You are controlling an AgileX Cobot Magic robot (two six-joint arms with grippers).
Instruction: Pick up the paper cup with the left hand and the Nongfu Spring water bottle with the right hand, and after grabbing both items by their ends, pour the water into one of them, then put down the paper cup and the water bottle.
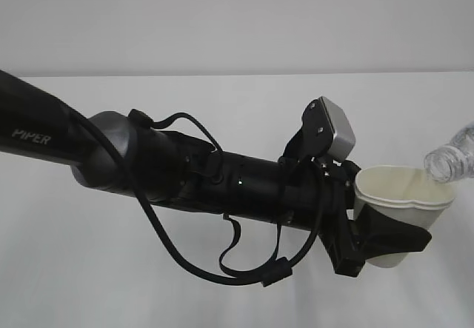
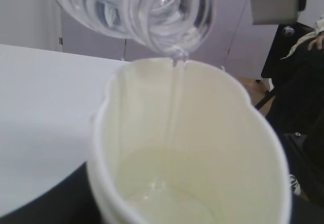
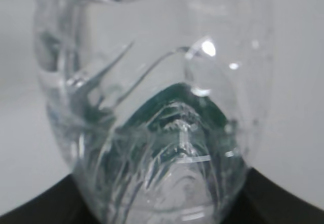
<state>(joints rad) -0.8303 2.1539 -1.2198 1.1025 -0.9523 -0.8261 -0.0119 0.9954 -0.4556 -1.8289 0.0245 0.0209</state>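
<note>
Left hand [image 1: 378, 232], nearest, is clamping its jaws around the paper cup [image 1: 400, 195], holding it above the table [image 1: 222, 291]. Water [image 2: 177, 92] is streaming in from the tilted bottle [image 1: 453, 158]. Right hand [image 3: 283, 198] is gripping the bottle's base.

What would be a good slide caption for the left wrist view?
Water streams from the tilted, capless Nongfu Spring water bottle into the paper cup, already partly filled.
</note>
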